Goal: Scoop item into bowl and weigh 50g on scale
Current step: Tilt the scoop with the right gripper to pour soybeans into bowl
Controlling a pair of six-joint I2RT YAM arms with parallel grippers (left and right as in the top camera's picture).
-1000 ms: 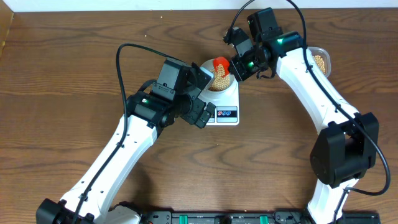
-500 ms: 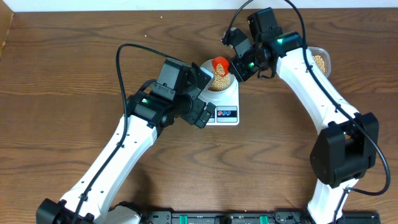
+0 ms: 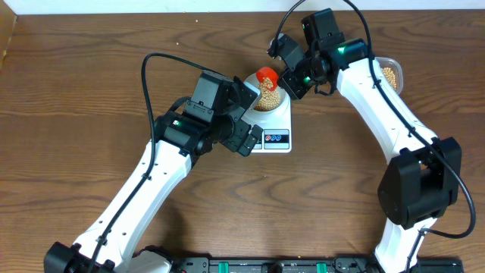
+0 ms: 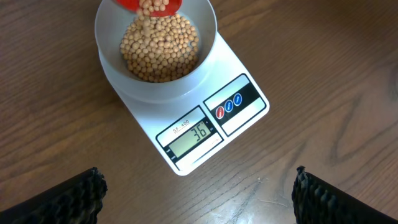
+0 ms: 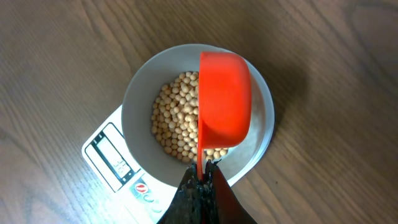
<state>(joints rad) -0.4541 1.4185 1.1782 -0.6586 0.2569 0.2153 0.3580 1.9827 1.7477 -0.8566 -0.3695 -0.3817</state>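
- right gripper (image 5: 200, 182): state?
- pressed together on the thin handle of the red scoop (image 5: 224, 99). the scoop extends straight ahead of this gripper, tipped on its side above the bowl (image 5: 138, 106).
- position of the beans relative to that gripper?
- most of the beans (image 5: 175, 121) lie in the bowl, ahead of the gripper and below the scoop. in the left wrist view, several beans sit at the lip of the scoop, directly above the pile. a second lot lies in the clear tub (image 3: 390, 73), behind the right gripper and well apart from it on the bench (image 3: 76, 68).
- bowl and scale?
- the bowl stands on the scale (image 5: 106, 155), on the platform end. the display end projects ahead and to the left of the right gripper.
- left gripper (image 4: 198, 186): state?
- spread wide, pinching nothing. both fingers (image 4: 81, 193) show only as dark tips at the lower corners of the left wrist view. this gripper hangs above the bench with the scale just ahead of it, display end nearest and bowl at the far end.
- reading?
- the display (image 4: 193, 134) shows 36. the round buttons (image 4: 229, 106) sit just to the right of it, as seen from the left gripper.
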